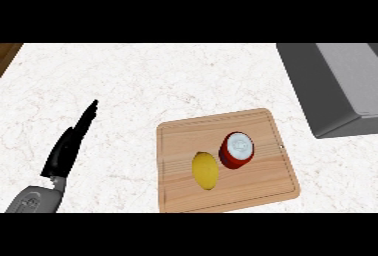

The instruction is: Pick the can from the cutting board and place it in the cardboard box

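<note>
A red can (236,150) with a pale lid stands upright on the wooden cutting board (258,187), right of the board's middle. A yellow lemon (205,170) lies just left of the can on the same board. My left hand (68,146) shows at the lower left with straight fingers pointing up and away, well left of the board and touching nothing. My right hand is not in view. No cardboard box shows; a grey box-like container (342,85) stands at the upper right.
The white marble counter (148,80) stretches around the board. A strip of brown wood (7,52) shows at the far upper left corner. The grey container's near wall lies close to the board's right top corner.
</note>
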You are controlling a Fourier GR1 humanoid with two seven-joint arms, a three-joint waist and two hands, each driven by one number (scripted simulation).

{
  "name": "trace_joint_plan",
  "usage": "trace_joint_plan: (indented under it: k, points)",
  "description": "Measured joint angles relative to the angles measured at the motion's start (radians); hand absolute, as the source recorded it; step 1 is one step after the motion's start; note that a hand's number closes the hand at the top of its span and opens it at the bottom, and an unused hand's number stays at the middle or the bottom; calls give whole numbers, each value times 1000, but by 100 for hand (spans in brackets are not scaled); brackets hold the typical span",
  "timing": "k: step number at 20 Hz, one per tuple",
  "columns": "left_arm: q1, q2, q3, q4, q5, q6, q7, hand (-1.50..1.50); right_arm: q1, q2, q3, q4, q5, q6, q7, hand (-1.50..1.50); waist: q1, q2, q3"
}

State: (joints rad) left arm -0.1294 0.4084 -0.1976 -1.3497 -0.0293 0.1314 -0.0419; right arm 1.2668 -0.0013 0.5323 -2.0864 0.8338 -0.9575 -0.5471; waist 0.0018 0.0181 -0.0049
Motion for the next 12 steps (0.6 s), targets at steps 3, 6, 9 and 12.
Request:
trace_joint_plan:
  k: [3,6,9,12]
  points:
    - [-19,-2,-1,-7,-7,-2,15,0,46,1,38,-41,124,-13,127,-150,7,3,0]
    - [-33,-8,2,-1,-9,-4,20,0,62,1,81,-76,244,7,254,-150,12,6,0]
    - [-34,-8,5,10,-14,-8,9,0,45,1,116,-94,353,46,390,-150,14,6,1]
    - [-22,-11,6,0,-14,-12,8,0,-21,1,144,-85,448,96,533,-150,18,4,1]
